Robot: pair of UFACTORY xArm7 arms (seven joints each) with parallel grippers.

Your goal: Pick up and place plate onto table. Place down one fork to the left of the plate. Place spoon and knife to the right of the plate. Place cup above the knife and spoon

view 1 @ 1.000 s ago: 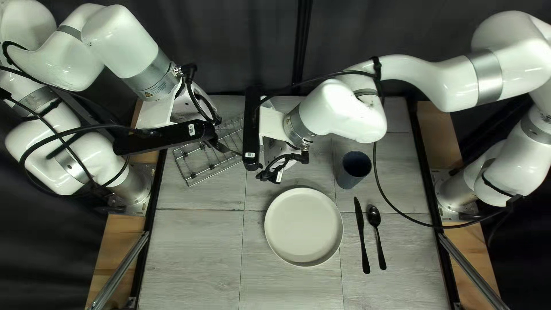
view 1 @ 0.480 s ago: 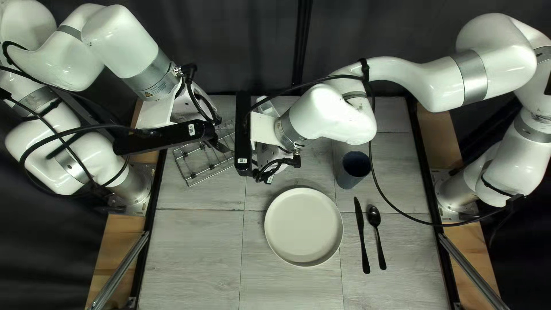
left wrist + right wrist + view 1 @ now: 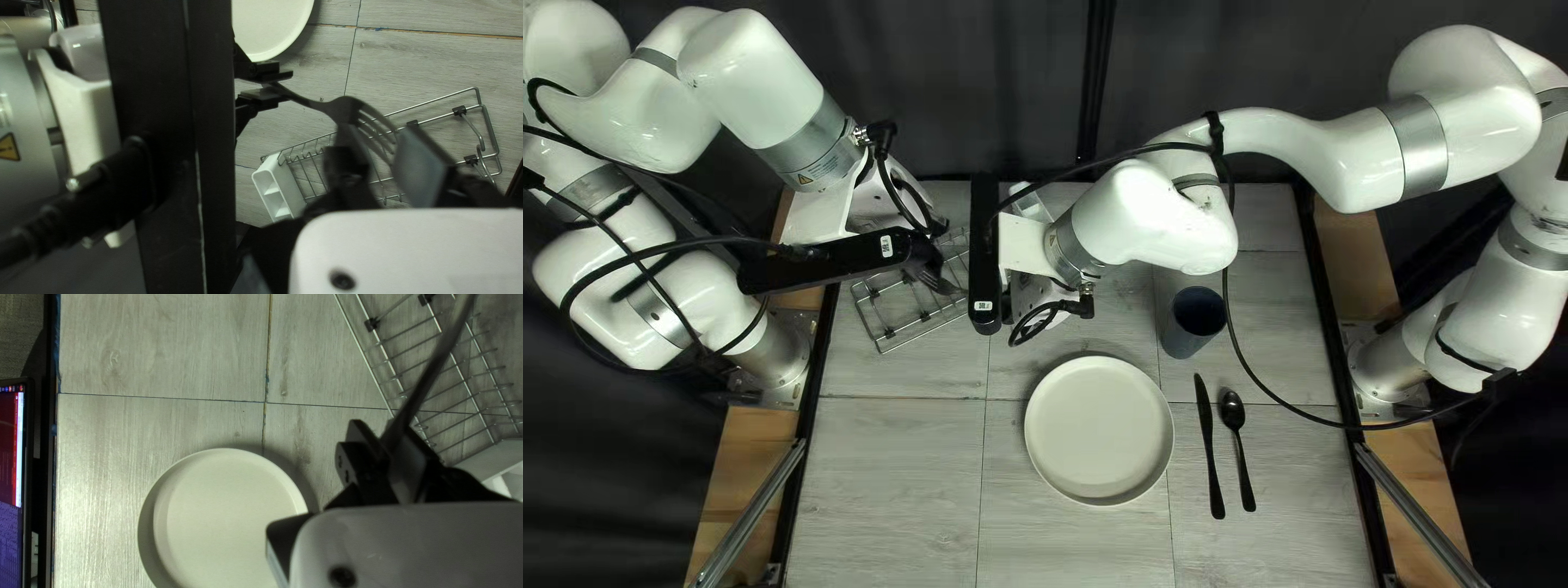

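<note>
Beside the rack in the top left view is my left gripper [image 3: 931,270]; my right gripper [image 3: 1009,305] is mostly hidden under its black mount. In the left wrist view my left gripper [image 3: 381,146] stands open around the head of the fork [image 3: 346,109], a finger on either side. My right gripper [image 3: 389,440] is shut on the handle of the fork [image 3: 436,362]. The plate [image 3: 1100,430] lies on the table. To its right lie the knife [image 3: 1208,446] and spoon [image 3: 1232,409], with the cup [image 3: 1195,318] upright above them.
The wire rack [image 3: 899,307] sits at the table's back left, under my left gripper. A white holder [image 3: 283,190] is attached at one end of it. Cables from my right arm [image 3: 1176,212] hang near the cup. A monitor [image 3: 13,473] stands past the table edge.
My right arm has moved left, and then stopped, its gripper now shut on the fork's handle. My left gripper has opened around the fork's head; its arm stays put.
</note>
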